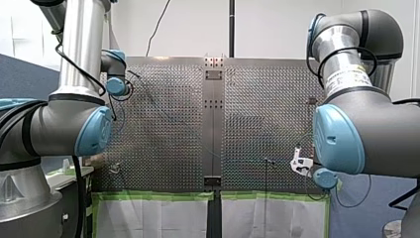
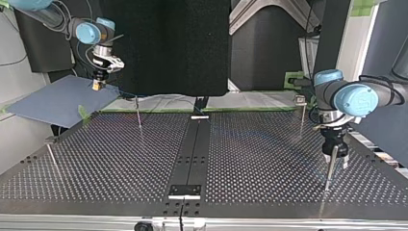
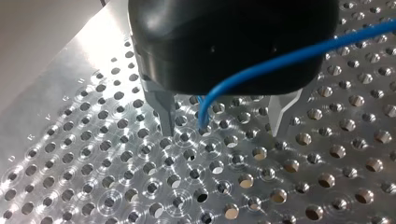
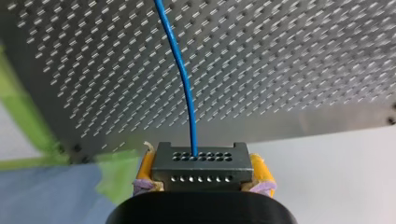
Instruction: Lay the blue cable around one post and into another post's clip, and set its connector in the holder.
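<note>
In the right wrist view my right gripper (image 4: 201,184) is shut on the grey connector (image 4: 201,165), with yellow pads (image 4: 261,170) on both its sides. The blue cable (image 4: 180,70) leaves the connector and runs out over the perforated plate. In the top view that gripper (image 2: 98,85) hangs at the far left edge of the table. My left gripper (image 3: 222,126) stands open just above the plate, its metal fingers (image 3: 163,112) apart. The blue cable (image 3: 261,65) drops between them without being gripped. In the top view my left gripper (image 2: 336,158) hovers at the right, over a thin post (image 2: 328,175).
More thin posts stand in the top view at the back left (image 2: 138,113), back right (image 2: 302,115) and left edge (image 2: 52,156). A black strip with a bracket (image 2: 184,190) runs down the table's middle. A blue sheet (image 2: 53,101) lies beyond the table's left corner.
</note>
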{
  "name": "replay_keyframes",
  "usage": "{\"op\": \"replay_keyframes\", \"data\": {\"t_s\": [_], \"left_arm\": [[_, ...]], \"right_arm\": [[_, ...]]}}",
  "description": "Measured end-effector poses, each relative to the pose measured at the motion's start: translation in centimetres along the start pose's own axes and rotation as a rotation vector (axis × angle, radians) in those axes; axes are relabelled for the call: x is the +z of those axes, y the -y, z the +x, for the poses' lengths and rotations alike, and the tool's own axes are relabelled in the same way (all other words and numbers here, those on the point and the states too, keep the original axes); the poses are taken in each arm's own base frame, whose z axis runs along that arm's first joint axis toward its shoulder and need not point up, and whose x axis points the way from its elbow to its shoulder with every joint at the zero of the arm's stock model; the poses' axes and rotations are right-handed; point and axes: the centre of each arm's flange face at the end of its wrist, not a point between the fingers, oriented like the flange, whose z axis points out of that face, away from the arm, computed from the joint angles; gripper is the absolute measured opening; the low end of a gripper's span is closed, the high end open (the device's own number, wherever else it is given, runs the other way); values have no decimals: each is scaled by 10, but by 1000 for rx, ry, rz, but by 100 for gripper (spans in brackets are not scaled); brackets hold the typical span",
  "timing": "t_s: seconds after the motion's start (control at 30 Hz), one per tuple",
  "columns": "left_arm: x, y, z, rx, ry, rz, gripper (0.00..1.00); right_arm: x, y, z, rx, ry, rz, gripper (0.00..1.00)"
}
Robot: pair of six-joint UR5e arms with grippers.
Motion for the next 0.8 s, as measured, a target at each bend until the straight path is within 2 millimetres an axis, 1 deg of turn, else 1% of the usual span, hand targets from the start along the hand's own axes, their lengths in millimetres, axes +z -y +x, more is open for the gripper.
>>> {"op": "replay_keyframes", "data": {"t_s": [0.1,0.2,0.33,0.6,0.8], "left_arm": [[0,0,0,1,0,1,100],[0,0,0,1,-1,1,100],[-1,1,1,1,-4,0,100],[-2,1,2,8,-13,-6,100],[-5,-7,1,44,-28,-59,100]], "right_arm": [[5,4,13,-4,-18,29,0],[5,9,17,-13,-17,58,0],[3,15,15,-34,7,89,0],[-1,17,9,-47,30,103,0],[-3,17,3,-46,41,102,0]]}}
